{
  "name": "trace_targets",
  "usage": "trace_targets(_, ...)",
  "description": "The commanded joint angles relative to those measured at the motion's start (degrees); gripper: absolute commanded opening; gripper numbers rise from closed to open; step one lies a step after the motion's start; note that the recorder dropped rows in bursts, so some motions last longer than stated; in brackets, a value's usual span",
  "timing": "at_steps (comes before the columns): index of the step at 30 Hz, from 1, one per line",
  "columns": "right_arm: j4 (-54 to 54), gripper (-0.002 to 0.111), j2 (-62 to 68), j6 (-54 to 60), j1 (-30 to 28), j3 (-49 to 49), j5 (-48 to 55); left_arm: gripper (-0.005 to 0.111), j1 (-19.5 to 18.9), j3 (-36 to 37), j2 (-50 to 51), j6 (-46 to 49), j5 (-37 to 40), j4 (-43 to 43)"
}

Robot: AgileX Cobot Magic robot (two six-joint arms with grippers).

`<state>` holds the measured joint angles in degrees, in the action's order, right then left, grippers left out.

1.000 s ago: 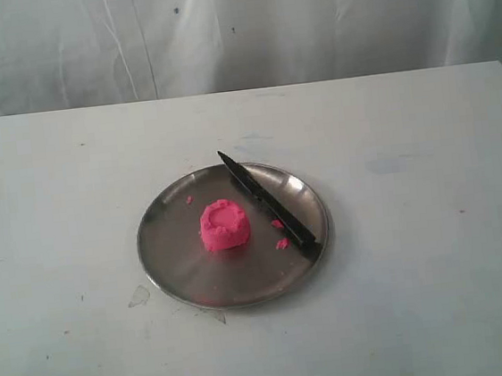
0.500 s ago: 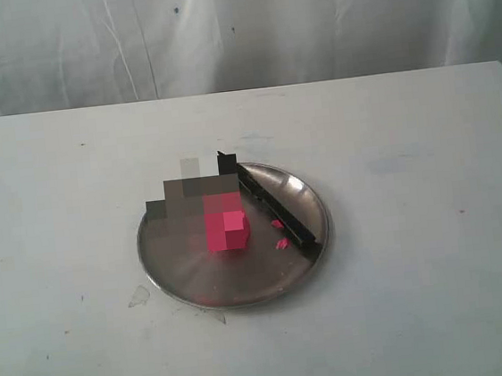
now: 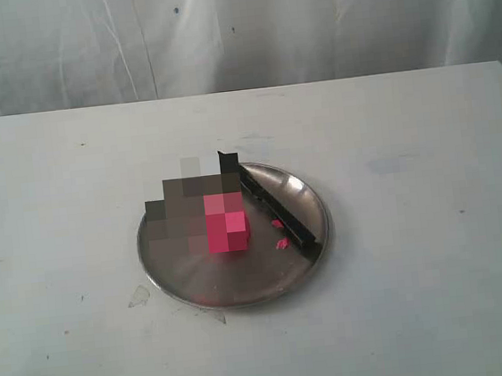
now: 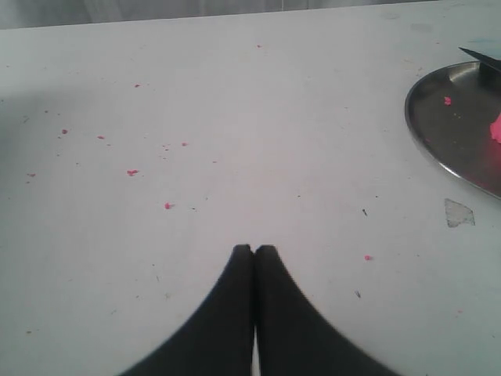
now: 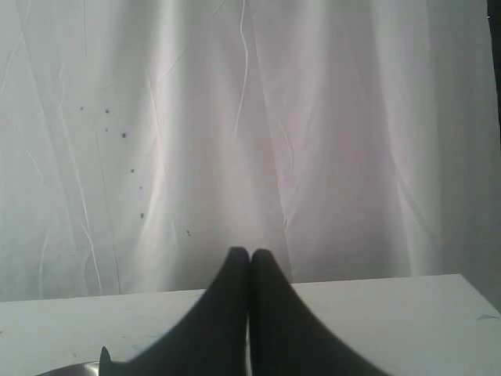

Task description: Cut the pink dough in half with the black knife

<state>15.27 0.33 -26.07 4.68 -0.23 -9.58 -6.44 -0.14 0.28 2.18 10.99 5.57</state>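
Though a blur hides part of it, the pink dough (image 3: 229, 231) looks uncut at frame centre on the plate (image 3: 270, 280), with the black knife (image 3: 279, 214) lying unheld just to its right. So you have every step left: the left gripper (image 4: 254, 249) and right gripper (image 5: 250, 252) are pressed together, empty.

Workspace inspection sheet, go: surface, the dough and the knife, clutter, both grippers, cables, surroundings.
Surface: white table, scuffed and speckled; a round metal plate sits near its middle.
Job's things: pink dough on the plate, blurred in the exterior view, so whether it is cut cannot be told; black knife lies on the plate beside it, unheld.
Clutter: pink crumbs on the plate; pink specks scattered on the table; a pale scrap near the plate's rim.
Grippers: left gripper shut, empty, over bare table; right gripper shut, empty, pointing toward the curtain.
Cables: nothing seen.
Surroundings: white curtain behind the table.
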Motion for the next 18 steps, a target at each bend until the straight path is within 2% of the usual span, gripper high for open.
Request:
trace_targets(1, -0.12, 0.000, -0.33, 0.18, 0.24, 0.23, -0.79, 0.000, 0.42, 0.14, -0.28, -0.24, -0.27, 0.15)
trace_targets(9, -0.15, 0.000, -0.33, -0.10, 0.24, 0.23, -0.91, 0.000, 0.42, 0.14, -0.28, -0.24, -0.27, 0.15)
trace_targets(11, -0.15, 0.000, -0.33, 0.03, 0.24, 0.23, -3.90, 0.000, 0.42, 0.14, -0.28, -0.24, -0.27, 0.15)
trace_targets(13, -0.42, 0.000, -0.33, 0.34, 0.24, 0.23, -16.29, 0.000, 0.42, 0.14, -0.28, -0.24, -0.27, 0.15)
trace_targets(14, -0.42, 0.000, -0.33, 0.34, 0.24, 0.23, -26.68, 0.000, 0.42, 0.14, -0.28, -0.24, -0.27, 0.15)
trace_targets(16, -0.42, 0.000, -0.33, 0.34, 0.24, 0.23, -37.88, 0.000, 0.42, 0.14, -0.28, -0.24, -0.27, 0.15)
trace_targets(18, -0.29, 0.000, -0.33, 0.34, 0.24, -3.24, -41.82, 0.000, 0.42, 0.14, -0.28, -0.24, -0.27, 0.15)
